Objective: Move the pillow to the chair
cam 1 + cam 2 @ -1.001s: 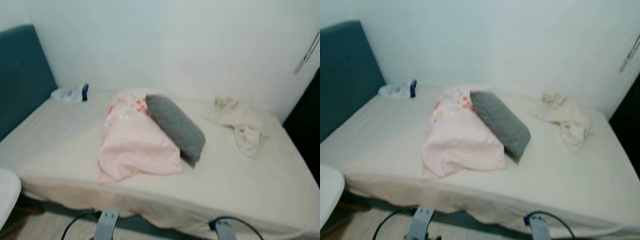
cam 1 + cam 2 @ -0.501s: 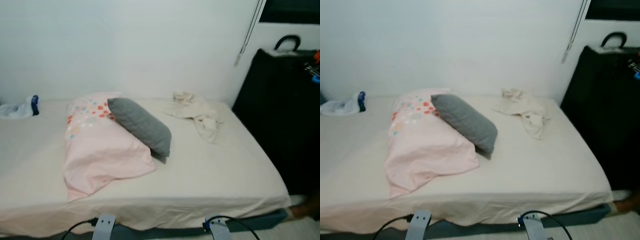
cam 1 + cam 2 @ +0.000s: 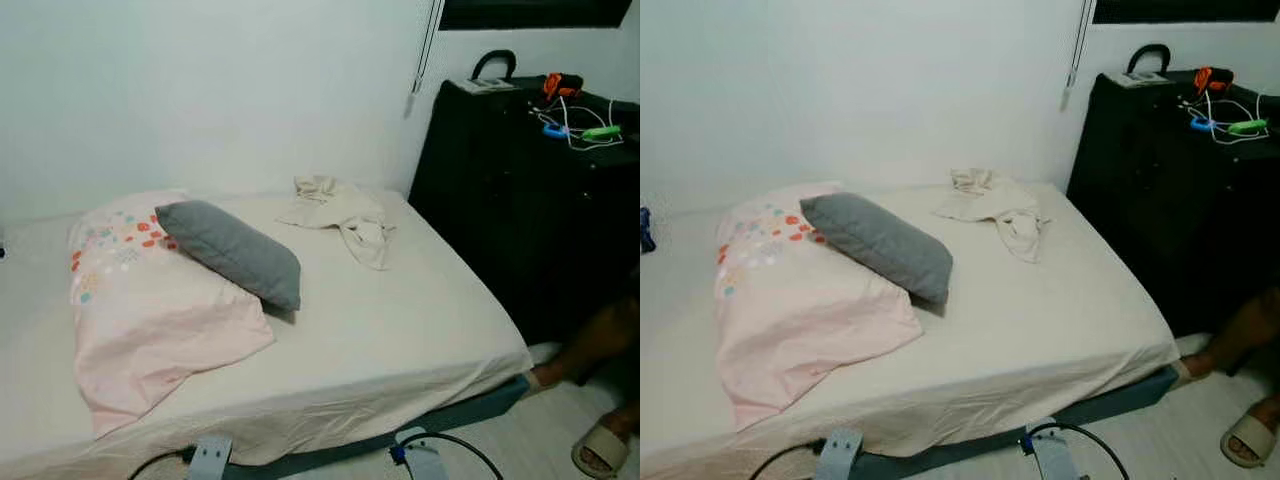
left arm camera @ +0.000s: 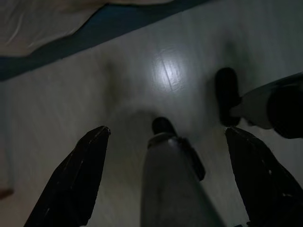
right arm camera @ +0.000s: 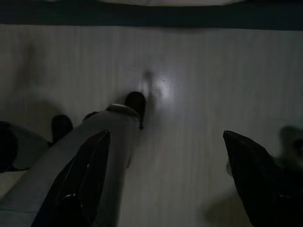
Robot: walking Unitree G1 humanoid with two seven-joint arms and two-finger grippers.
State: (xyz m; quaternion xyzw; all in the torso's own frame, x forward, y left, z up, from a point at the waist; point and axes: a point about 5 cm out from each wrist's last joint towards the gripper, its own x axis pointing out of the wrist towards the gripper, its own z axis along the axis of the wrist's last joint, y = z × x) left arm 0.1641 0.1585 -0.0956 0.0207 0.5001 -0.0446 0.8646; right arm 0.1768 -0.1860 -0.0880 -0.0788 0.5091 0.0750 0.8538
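Left eye view: the grey pillow (image 3: 232, 252) lies on the bed (image 3: 400, 320), at about 10 o'clock from the bed's middle, propped on the upper edge of a pink floral pillowcase (image 3: 150, 310).
Beside it: a crumpled beige cloth (image 3: 345, 212) sits apart at roughly 2 o'clock from the pillow; a black dresser (image 3: 520, 190) stands off the bed's right end.
Left tool (image 4: 165, 184): hangs low over the pale floor, fingers spread wide, holding nothing.
Right tool (image 5: 165, 179): likewise down by the floor, fingers apart and empty.
Step in hand: judged as the approach; neither arm is raised toward the bed yet.
Doing it well: the robot should probably square up to the bed edge nearest the pillow, then lift both arms and take the grey pillow by its long sides, keeping clear of the pink cover beneath so it does not drag along.
Watch: a person's sandalled foot (image 3: 1250, 440) is on the floor at 4 o'clock.
Chair: its whereabouts cannot be told from here.
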